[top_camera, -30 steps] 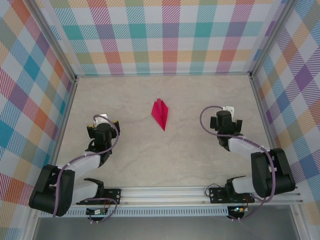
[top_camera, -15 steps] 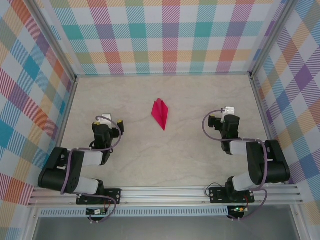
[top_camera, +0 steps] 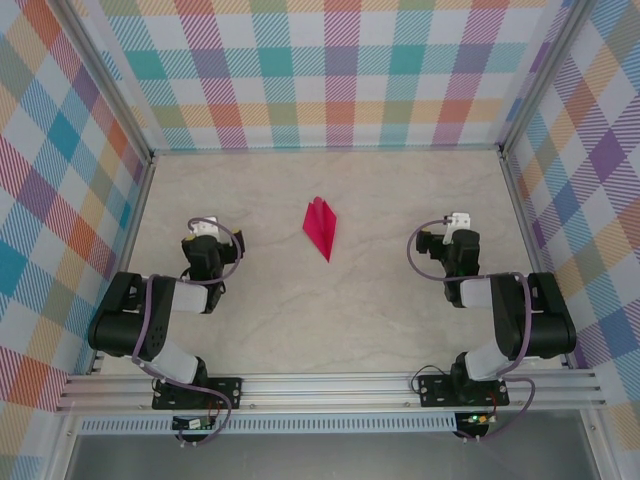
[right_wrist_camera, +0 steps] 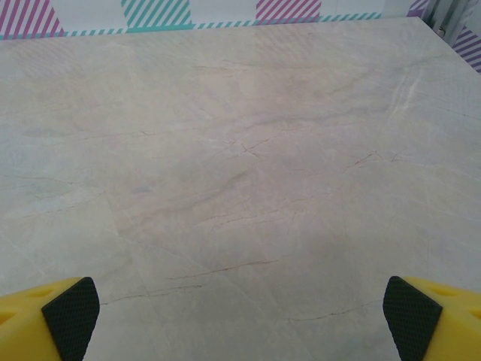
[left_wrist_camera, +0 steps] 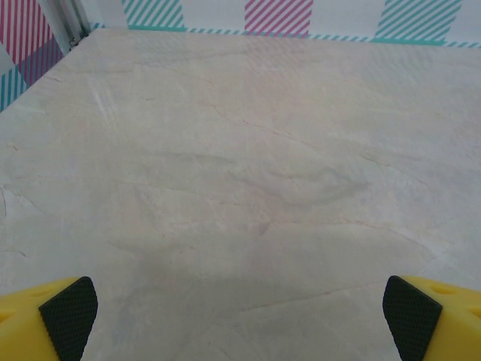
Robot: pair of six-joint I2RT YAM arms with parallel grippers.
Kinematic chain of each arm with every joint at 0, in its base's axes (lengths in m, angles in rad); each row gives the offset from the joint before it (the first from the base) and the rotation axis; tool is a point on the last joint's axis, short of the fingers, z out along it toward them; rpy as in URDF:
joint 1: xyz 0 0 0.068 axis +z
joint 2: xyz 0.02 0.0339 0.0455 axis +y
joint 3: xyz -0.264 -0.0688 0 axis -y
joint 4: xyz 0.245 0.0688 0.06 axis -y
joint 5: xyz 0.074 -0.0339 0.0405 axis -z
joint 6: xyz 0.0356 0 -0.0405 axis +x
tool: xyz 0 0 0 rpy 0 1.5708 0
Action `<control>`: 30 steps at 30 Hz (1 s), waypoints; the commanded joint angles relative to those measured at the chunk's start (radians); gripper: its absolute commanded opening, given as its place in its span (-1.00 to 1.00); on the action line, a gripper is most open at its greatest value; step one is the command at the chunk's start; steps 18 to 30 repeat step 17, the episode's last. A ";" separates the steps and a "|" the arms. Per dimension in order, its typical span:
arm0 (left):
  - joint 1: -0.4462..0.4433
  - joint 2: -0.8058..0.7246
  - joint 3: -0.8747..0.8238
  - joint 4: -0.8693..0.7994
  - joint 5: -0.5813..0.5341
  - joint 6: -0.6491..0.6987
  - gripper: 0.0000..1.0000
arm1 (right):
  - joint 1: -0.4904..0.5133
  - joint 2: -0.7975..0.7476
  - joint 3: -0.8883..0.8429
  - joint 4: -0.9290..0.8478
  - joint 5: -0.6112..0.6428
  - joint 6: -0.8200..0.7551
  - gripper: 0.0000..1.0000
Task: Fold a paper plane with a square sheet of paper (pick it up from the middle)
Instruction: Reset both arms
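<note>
The magenta-pink paper plane [top_camera: 321,228] lies flat on the table's middle, a narrow dart with its point toward the near right. It is the square sheet of paper in folded form. My left gripper [top_camera: 207,240] is moving above the table at the left, well apart from the plane. In the left wrist view its gripper [left_wrist_camera: 240,320] is open, with yellow fingertips [left_wrist_camera: 68,316] at the frame's bottom corners and bare table between them. My right gripper [top_camera: 456,236] sits at the right, equally far from the plane. The right wrist view shows that gripper [right_wrist_camera: 240,320] open over bare table.
The marble-look table [top_camera: 330,310] is boxed in by checked walls [top_camera: 330,70] at the back and on both sides. Both arms are folded low near the aluminium rail [top_camera: 330,385] at the near edge.
Both arms have shifted slightly toward the back of the table. The grippers stayed open. The paper plane has not moved.
</note>
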 commanded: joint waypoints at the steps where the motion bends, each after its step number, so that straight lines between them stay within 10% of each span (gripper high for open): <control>1: 0.013 0.004 0.006 -0.026 -0.017 -0.025 1.00 | -0.007 0.002 0.009 0.026 -0.026 0.011 1.00; 30: 0.014 0.009 0.019 -0.044 0.047 -0.004 1.00 | -0.008 0.000 0.005 0.034 -0.027 0.007 0.99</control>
